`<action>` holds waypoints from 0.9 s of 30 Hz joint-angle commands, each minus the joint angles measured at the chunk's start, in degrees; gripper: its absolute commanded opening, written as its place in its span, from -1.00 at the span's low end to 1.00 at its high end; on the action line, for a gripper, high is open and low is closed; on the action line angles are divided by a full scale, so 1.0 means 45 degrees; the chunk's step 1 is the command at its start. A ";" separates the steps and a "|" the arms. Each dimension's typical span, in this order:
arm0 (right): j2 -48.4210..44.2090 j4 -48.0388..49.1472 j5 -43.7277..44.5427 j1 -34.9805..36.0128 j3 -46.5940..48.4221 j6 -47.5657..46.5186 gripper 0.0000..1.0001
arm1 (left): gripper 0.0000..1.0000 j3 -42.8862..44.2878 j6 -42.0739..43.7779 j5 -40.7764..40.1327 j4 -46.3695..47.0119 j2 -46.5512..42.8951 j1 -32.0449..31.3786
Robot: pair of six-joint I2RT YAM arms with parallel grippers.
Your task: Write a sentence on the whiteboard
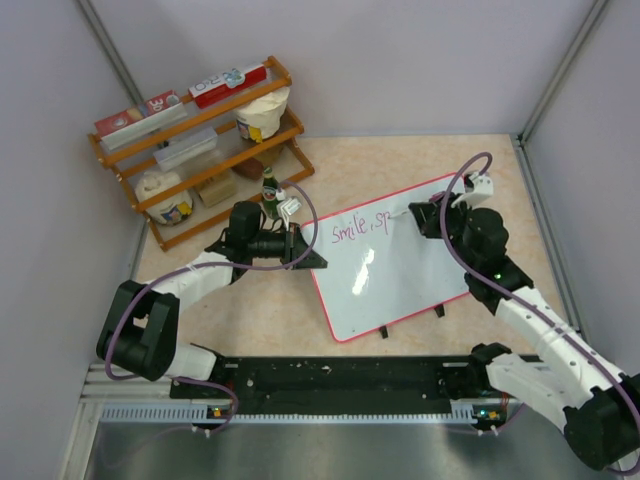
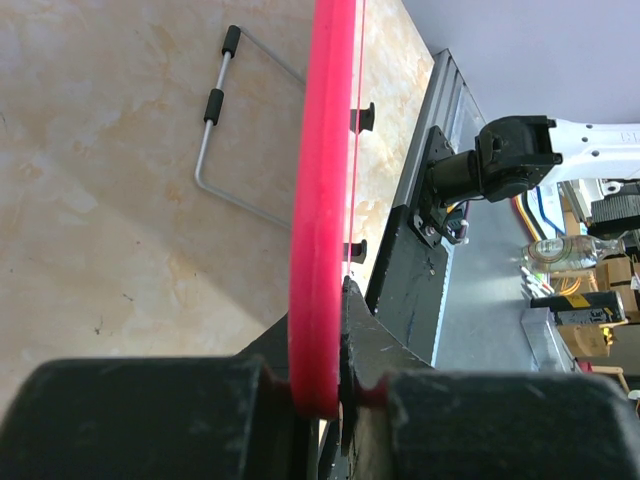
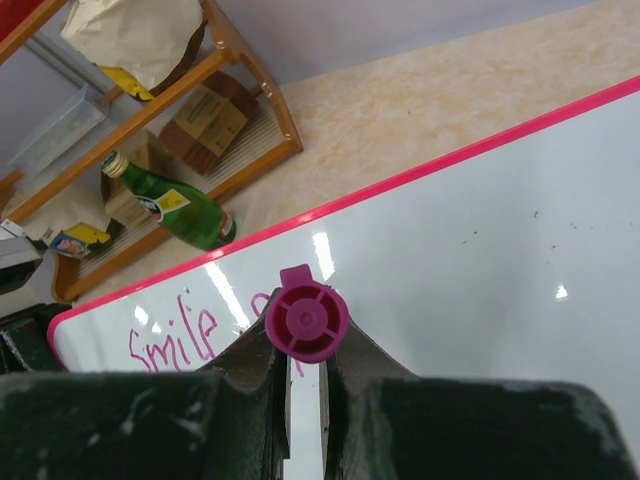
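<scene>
Handwriting in pink, the sentence (image 1: 358,230), runs along the upper left of the whiteboard (image 1: 410,275), which sits mid-table on small black feet, apparently propped at a slant. From overhead it reads "Smile, sp" before the right gripper (image 1: 428,213) covers the line. The left gripper (image 1: 302,248) is at the board's left edge, near a wooden rack (image 1: 200,150) and a green bottle (image 1: 269,193) (the labels on the rack's boxes are too small to read).

From the left wrist, that pincer is closed on the whiteboard (image 2: 322,200), pinching its red edge, which is seen edge-on. A bent wire stand (image 2: 214,120) lies on the tabletop behind.

From the right wrist, the jaws are clamped round a magenta marker (image 3: 307,320), seen end-on with its tip hidden. "smile" is legible to the left, and the marker hides the letters after it. The bottle's label cannot be read.

The step in hand looks to be finishing the second word. Doing it well calls for light, even tip pressure and small strokes on the same baseline as "Smile,". The left arm should brace firmly so the board does not rock.
</scene>
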 commanded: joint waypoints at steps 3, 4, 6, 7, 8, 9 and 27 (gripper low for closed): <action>-0.0088 0.0096 -0.0651 -0.0156 -0.0494 -0.0086 -1.00 | -1.00 -0.0717 0.3080 -0.1859 -0.1606 0.0493 -0.0589; -0.0069 0.0175 -0.0691 -0.0175 -0.0533 0.0050 -1.00 | -1.00 -0.0717 0.3080 -0.1859 -0.1606 0.0512 -0.0589; -0.0030 0.0312 -0.0769 -0.0156 -0.0553 0.0226 -1.00 | -1.00 -0.0756 0.3061 -0.1859 -0.1606 0.0493 -0.0589; -0.0011 0.0293 -0.0750 -0.0156 -0.0514 0.0362 -1.00 | -1.00 -0.0718 0.3061 -0.1859 -0.1606 0.0493 -0.0589; -0.0010 0.0312 -0.0692 -0.0156 -0.0495 0.0422 -1.00 | -1.00 -0.0737 0.3061 -0.1859 -0.1606 0.0493 -0.0589; -0.0068 0.0293 -0.0633 -0.0175 -0.0494 0.0442 -1.00 | -1.00 -0.0717 0.3080 -0.1859 -0.1606 0.0493 -0.0608; -0.0441 0.0898 -0.0008 -0.0448 0.0306 0.0071 -1.00 | -1.00 -0.0737 0.3061 -0.1859 -0.1587 0.0473 -0.0608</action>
